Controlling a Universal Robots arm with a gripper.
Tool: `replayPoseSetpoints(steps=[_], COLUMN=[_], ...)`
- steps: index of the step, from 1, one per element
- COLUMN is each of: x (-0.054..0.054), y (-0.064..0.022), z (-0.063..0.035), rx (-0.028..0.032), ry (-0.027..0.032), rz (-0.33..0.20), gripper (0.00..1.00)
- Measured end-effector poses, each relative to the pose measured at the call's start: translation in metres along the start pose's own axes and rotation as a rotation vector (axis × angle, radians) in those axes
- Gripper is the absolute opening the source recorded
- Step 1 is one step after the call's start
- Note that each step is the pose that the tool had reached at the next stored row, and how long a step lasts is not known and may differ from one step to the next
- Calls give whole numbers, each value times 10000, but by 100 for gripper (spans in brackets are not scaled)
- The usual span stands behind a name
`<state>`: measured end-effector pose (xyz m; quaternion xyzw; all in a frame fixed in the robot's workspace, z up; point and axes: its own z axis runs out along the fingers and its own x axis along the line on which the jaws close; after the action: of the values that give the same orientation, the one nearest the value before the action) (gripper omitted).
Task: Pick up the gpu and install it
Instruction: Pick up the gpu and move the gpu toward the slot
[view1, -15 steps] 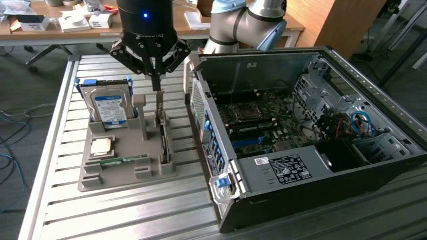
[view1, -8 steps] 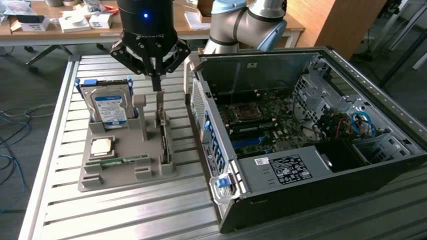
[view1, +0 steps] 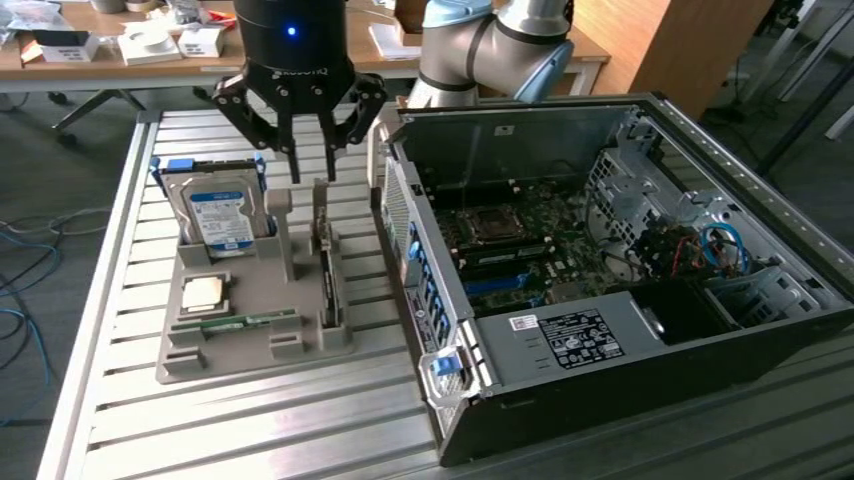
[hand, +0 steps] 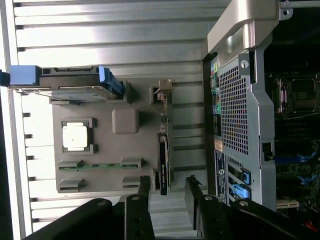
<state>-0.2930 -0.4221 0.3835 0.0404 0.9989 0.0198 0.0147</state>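
Grey tray (view1: 230, 360) holds gpu (view1: 326, 262) on edge, hard drive (view1: 220, 215) beside, computer case (view1: 561, 400) near; tool (view1: 315, 165) spread, empty, above gpu.

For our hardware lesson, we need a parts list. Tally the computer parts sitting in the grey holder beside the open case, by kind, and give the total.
Hard drive: 1
CPU: 1
Memory stick: 1
GPU: 1
Total: 4
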Motion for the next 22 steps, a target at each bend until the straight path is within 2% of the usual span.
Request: replayPoseSetpoints(steps=[1, 2, 12, 13, 22], x=[0, 0, 0, 0, 1], y=[0, 0, 0, 0, 0], z=[0, 0, 0, 0, 2], rx=[0, 0, 0, 0, -12], ry=[0, 1, 1, 0, 1], rz=[0, 0, 0, 0, 1], gripper=[41, 47, 49, 55, 55])
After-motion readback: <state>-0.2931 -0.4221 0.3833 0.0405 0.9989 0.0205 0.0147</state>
